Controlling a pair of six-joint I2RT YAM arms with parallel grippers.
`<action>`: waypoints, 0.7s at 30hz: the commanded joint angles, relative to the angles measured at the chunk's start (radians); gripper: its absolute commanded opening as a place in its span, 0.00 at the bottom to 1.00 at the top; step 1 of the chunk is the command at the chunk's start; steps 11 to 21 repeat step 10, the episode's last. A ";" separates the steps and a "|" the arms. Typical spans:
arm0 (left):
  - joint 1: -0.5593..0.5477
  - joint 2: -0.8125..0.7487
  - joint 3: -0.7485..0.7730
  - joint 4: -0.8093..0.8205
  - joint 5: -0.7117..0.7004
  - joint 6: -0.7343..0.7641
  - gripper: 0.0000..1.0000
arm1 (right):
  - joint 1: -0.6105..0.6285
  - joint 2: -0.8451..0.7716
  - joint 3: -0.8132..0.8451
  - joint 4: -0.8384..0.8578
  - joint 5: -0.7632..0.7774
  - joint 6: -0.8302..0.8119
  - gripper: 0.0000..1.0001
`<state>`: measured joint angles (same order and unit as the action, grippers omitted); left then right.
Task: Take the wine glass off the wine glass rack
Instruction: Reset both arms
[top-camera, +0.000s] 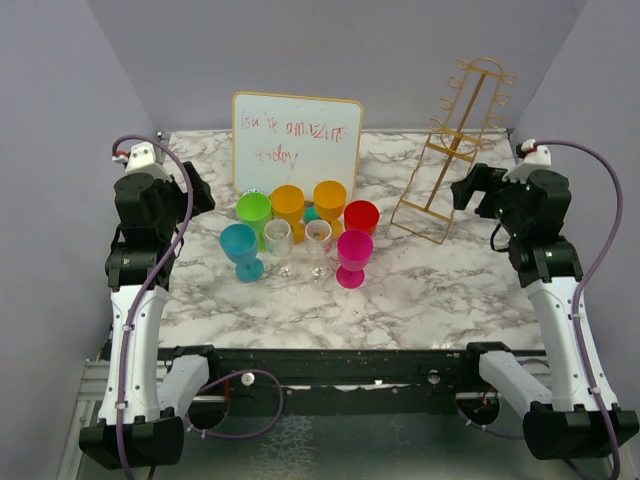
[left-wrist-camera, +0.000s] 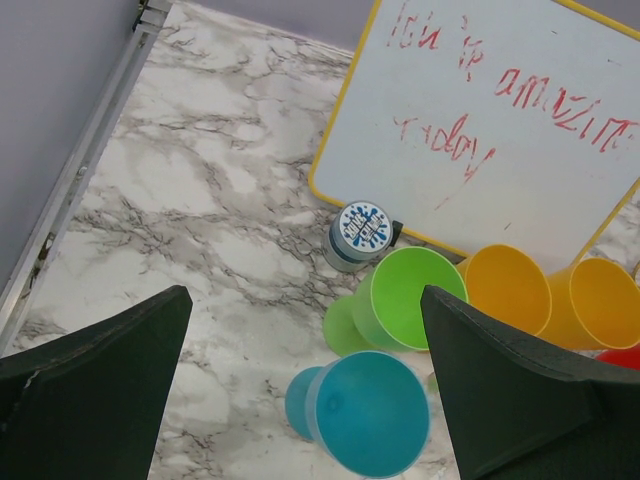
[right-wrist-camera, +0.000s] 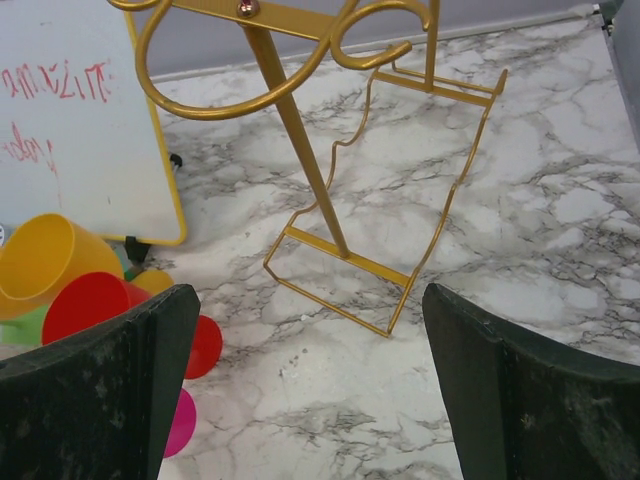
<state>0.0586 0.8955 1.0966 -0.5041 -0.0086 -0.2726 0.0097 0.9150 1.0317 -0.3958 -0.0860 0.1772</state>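
The gold wire wine glass rack (top-camera: 452, 140) stands at the back right of the marble table; no glass shows on its hooks. Its post and base fill the right wrist view (right-wrist-camera: 300, 140). Several wine glasses stand in the table's middle: blue (top-camera: 241, 250), green (top-camera: 253, 210), two orange (top-camera: 287, 203), red (top-camera: 361, 217), pink (top-camera: 354, 255) and two clear ones (top-camera: 278, 243). My right gripper (top-camera: 462, 190) is open and empty, just right of the rack's base (right-wrist-camera: 310, 295). My left gripper (top-camera: 200, 190) is open and empty, left of the glasses, above the blue glass (left-wrist-camera: 360, 415) in its wrist view (left-wrist-camera: 305, 300).
A yellow-framed whiteboard (top-camera: 296, 140) with red writing stands behind the glasses. A small round blue-and-white tin (left-wrist-camera: 358, 235) sits at its foot. Grey walls close in the table on the left, back and right.
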 joint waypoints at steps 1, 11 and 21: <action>-0.006 -0.008 0.024 -0.002 -0.030 -0.014 0.99 | -0.002 0.008 0.058 -0.050 -0.032 0.029 1.00; -0.010 -0.010 0.014 0.002 -0.062 -0.024 0.99 | -0.002 0.010 0.063 -0.058 -0.037 0.019 1.00; -0.010 -0.010 0.014 0.002 -0.062 -0.024 0.99 | -0.002 0.010 0.063 -0.058 -0.037 0.019 1.00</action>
